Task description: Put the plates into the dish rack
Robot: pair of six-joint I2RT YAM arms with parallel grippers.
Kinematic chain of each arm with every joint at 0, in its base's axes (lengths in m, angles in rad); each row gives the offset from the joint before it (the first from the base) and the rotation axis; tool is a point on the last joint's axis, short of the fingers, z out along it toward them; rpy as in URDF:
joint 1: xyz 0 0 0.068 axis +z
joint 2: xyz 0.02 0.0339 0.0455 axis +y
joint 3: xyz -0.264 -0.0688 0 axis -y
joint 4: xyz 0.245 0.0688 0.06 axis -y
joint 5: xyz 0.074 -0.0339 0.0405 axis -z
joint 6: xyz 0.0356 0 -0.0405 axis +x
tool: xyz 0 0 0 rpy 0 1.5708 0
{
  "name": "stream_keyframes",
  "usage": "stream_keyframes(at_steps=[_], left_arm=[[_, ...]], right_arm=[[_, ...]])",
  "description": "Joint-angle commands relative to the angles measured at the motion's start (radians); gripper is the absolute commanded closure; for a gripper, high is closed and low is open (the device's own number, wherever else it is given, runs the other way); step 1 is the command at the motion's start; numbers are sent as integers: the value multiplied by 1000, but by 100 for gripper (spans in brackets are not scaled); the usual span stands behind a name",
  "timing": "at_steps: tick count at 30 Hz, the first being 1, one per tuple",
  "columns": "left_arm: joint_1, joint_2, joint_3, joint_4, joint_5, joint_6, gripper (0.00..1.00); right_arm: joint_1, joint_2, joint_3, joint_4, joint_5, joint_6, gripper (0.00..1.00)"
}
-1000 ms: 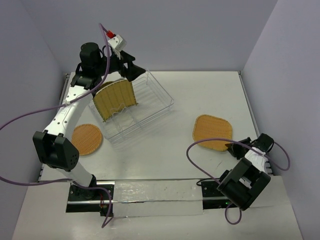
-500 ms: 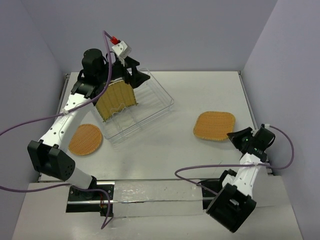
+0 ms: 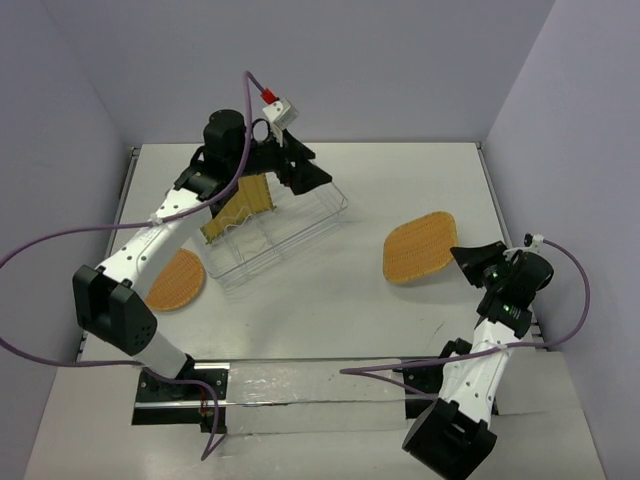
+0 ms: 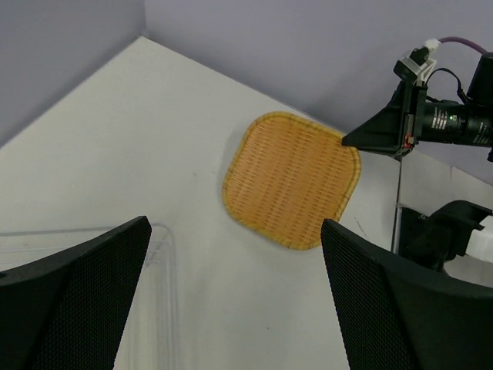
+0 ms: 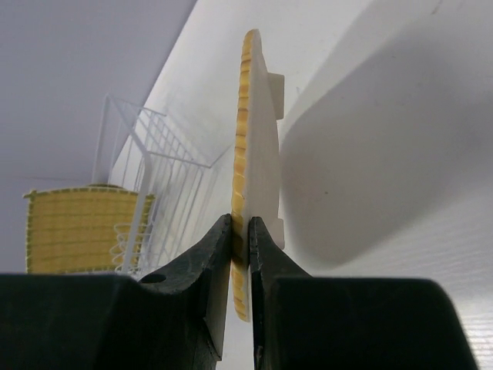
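My right gripper (image 3: pixel 462 260) is shut on the near edge of the rounded-square orange woven plate (image 3: pixel 417 248) and holds it tilted above the table. In the right wrist view the plate (image 5: pixel 248 116) is edge-on between my jaws (image 5: pixel 240 231). My left gripper (image 3: pixel 315 178) is open and empty above the far right corner of the wire dish rack (image 3: pixel 300 228). A square yellow bamboo plate (image 3: pixel 243 203) stands upright in the rack's slots. A round orange woven plate (image 3: pixel 175 278) lies flat left of the rack. The left wrist view shows the held plate (image 4: pixel 293 179) beyond my open gripper (image 4: pixel 235 223).
The rack (image 5: pixel 158 173) and the yellow plate (image 5: pixel 77 227) show at left in the right wrist view. The right arm's wrist (image 4: pixel 431 123) shows in the left wrist view. Purple cables hang from both arms. Walls enclose the white table (image 3: pixel 400 190).
My left gripper has left the yellow plate standing in the rack and moved right. My right gripper has raised the rounded-square plate off the table and tilted it.
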Motion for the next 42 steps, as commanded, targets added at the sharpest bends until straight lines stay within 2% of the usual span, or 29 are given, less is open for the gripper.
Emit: stream_keyframes(at_steps=[1, 9, 14, 23, 29, 34, 42], left_arm=[[-39, 59, -11, 14, -10, -72, 1], [-98, 178, -26, 35, 21, -218, 1], [-150, 212, -80, 64, -53, -312, 1], [-211, 239, -224, 216, -126, -496, 1], [-255, 227, -308, 258, -262, -606, 1], [-291, 229, -359, 270, -353, -659, 1], [-297, 249, -410, 257, -399, -742, 1]], right_arm=[[16, -28, 12, 140, -83, 62, 100], [37, -19, -62, 244, -145, 165, 100], [52, -1, -96, 260, -147, 201, 100], [89, 54, -150, 348, -146, 327, 100], [117, 82, -155, 352, -118, 354, 100], [135, 107, -156, 352, -105, 362, 100], [151, 114, -161, 346, -84, 368, 100]])
